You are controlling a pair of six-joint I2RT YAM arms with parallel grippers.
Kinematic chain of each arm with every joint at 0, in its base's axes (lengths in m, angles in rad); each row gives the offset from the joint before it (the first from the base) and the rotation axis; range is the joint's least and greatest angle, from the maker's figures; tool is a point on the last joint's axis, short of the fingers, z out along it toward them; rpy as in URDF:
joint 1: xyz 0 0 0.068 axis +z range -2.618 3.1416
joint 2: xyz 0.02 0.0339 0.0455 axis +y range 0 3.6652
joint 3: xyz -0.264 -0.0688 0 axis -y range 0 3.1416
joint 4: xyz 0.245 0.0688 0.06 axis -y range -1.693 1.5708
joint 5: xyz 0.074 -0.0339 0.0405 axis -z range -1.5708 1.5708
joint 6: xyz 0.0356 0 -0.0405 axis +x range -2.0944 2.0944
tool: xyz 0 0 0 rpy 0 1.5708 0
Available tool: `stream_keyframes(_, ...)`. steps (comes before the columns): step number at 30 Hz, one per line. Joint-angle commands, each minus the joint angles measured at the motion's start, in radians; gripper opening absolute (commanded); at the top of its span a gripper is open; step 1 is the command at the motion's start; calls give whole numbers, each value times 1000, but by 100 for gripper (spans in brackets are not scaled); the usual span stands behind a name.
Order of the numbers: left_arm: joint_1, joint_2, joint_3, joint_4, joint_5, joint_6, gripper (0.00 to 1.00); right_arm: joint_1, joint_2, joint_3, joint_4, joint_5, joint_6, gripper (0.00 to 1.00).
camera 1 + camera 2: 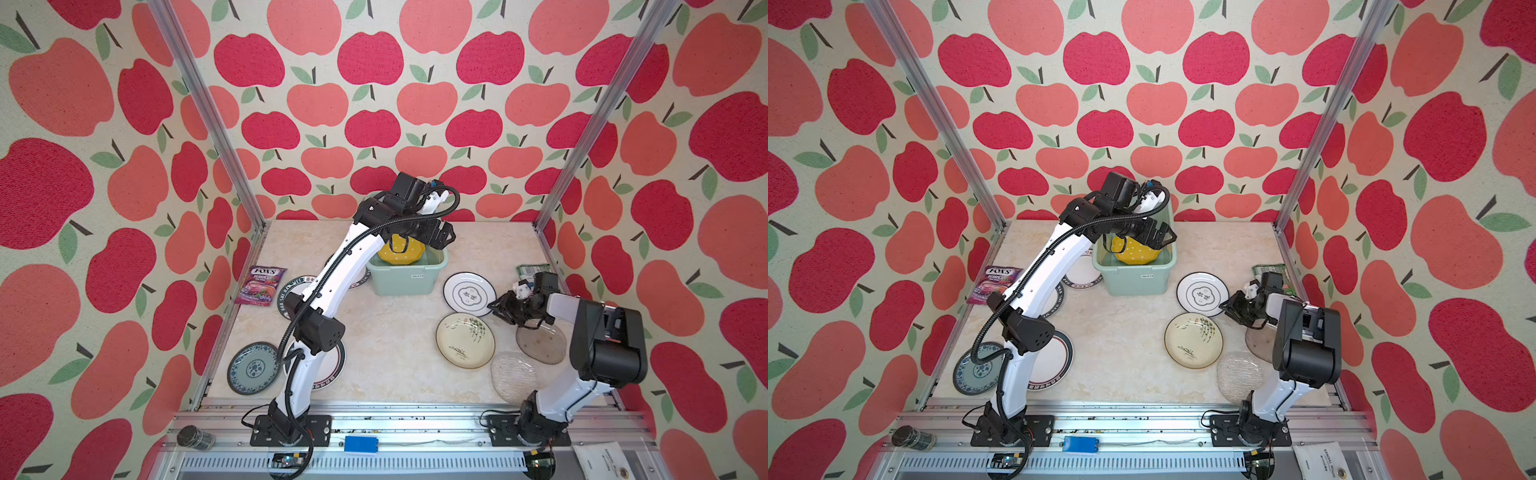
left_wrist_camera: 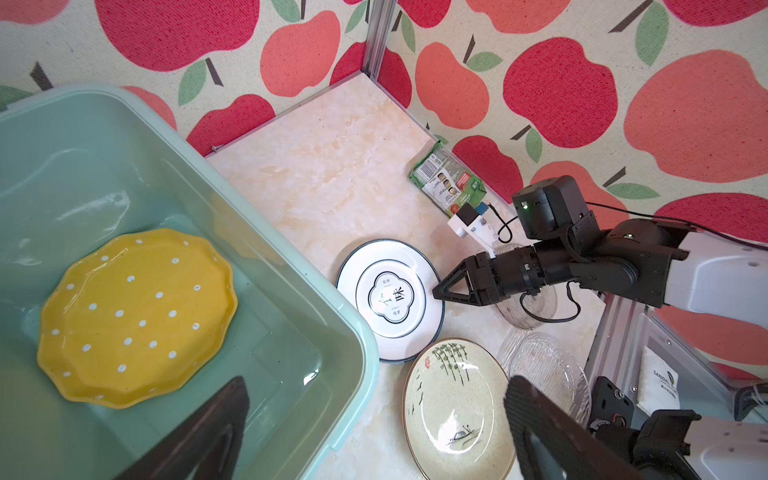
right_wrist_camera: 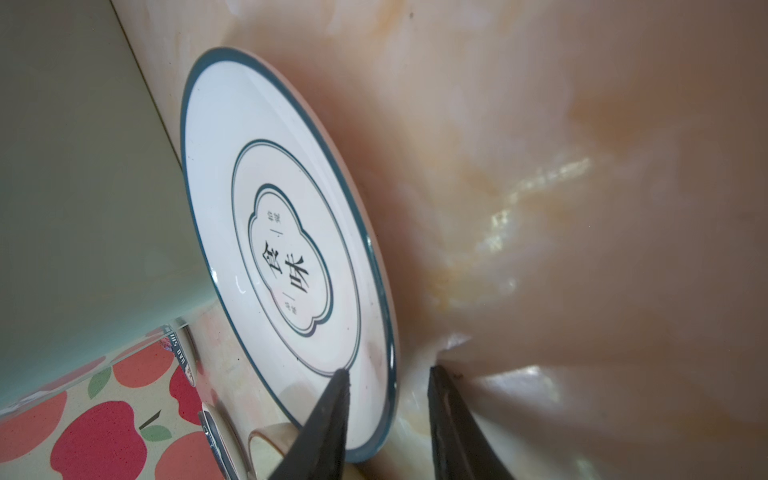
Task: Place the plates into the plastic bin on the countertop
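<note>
Top views give me the count: nine plates, one plastic bin (image 1: 390,284), two snack packets and two arms. Eight plates lie on the countertop (image 1: 386,332): three lettered-rim plates (image 1: 1084,272) (image 1: 1057,301) (image 1: 1054,357), one blue-patterned plate (image 1: 253,368), one white emblem plate (image 1: 468,292), one cream plant plate (image 1: 464,340) and two clear glass plates (image 1: 542,343) (image 1: 513,376). The ninth, the yellow dotted plate (image 1: 401,251), lies inside the bin. The purple packet (image 1: 259,286) lies by the left wall and the green packet (image 1: 532,271) by the right wall.

From above, my left arm covers parts of the lettered-rim plates and of the yellow one. The left wrist view shows the yellow plate whole on the bin floor, but none of the plates on the left side. Only the right wrist view shows the gap at the right pincer (image 3: 388,374). Its jaws stand apart with the emblem plate's dark rim between them, one finger over the plate's face and the other over bare countertop beyond the rim. I see neither pressing on it. That plate sits just beside the bin.

The left pincer (image 2: 378,382) hangs above the bin's rim, jaws wide apart and holding nothing. The yellow plate lies below it and to one side.
</note>
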Motion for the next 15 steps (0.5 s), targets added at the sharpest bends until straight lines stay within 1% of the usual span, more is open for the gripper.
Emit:
stream_keyframes(1, -3, 3, 34, -35, -26, 26, 99, -5, 42, 26, 20, -19, -9, 28)
stream_keyframes(4, -4, -2, 34, -40, -28, 32, 99, -5, 68, 33, 33, -25, -6, 23)
stream_keyframes(10, -3, -9, 35, -47, -38, 46, 100, -5, 95, 41, 64, -36, 9, 20)
stream_keyframes(15, 0, -12, 35, -52, -40, 59, 100, -5, 103, 44, 77, -29, 11, 8)
